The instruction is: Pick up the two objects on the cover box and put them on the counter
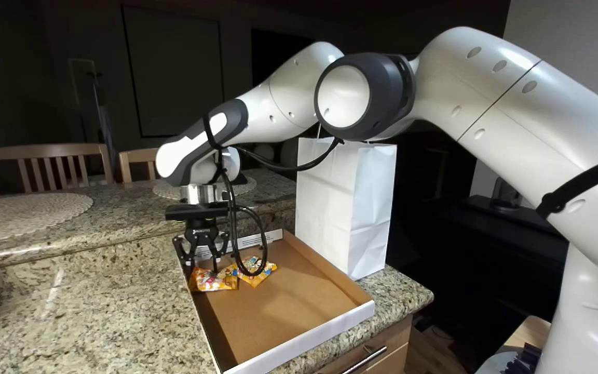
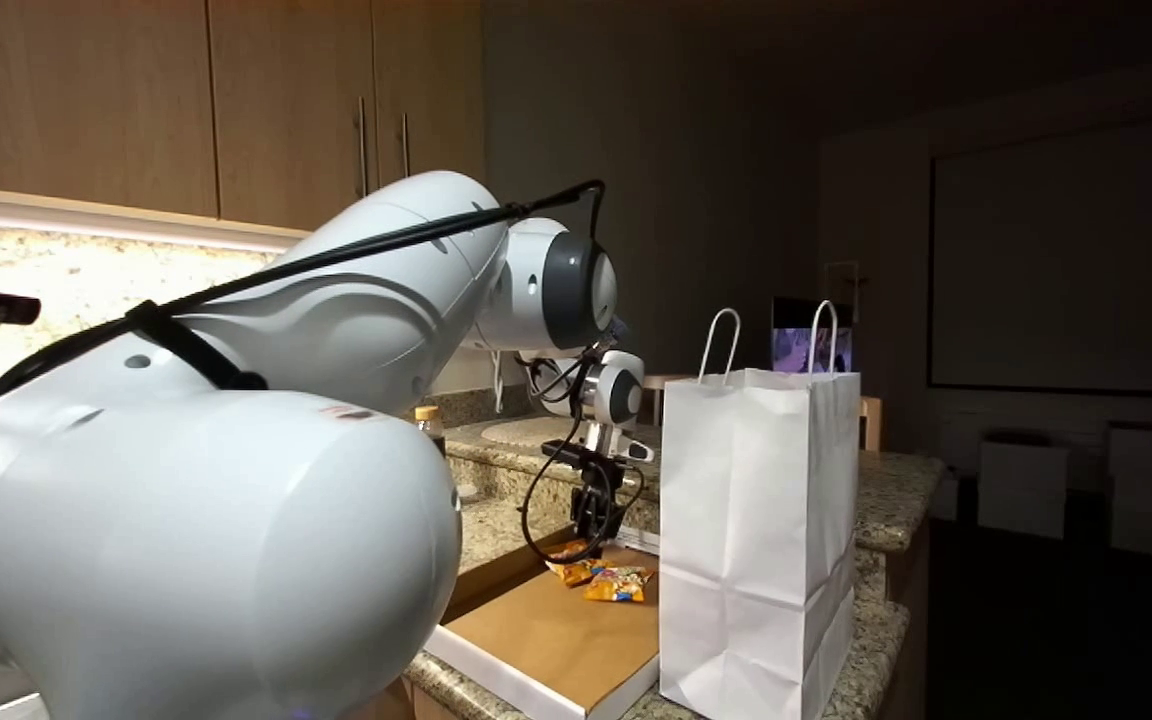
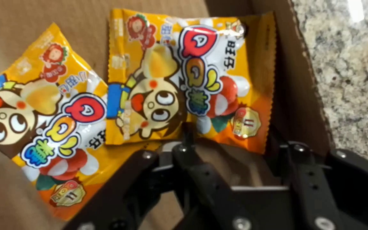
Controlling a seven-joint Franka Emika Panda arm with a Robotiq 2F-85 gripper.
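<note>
Two orange-and-yellow snack packets lie in the cover box [image 1: 288, 306], a shallow brown tray with white outer sides. One packet [image 3: 171, 86] sits against the box wall. The other packet [image 3: 43, 127] is angled beside it, partly beneath its edge in the wrist view. My gripper [image 3: 230, 135] points down over the packet near the wall. Its fingers stand apart, still open, with the lower right part of that packet between them. One finger [image 3: 188, 134] overlaps the packet's face; the other is at its outer edge by the wall. Speckled granite counter [image 1: 96, 311] borders the box.
A tall white paper bag [image 1: 345, 208] stands right beside the box. Behind is a raised granite ledge with round woven placemats [image 1: 24, 213]. The box's wall [image 3: 308, 73] rises close to my outer finger. A black cable [image 1: 263, 244] loops down beside the gripper over the packets.
</note>
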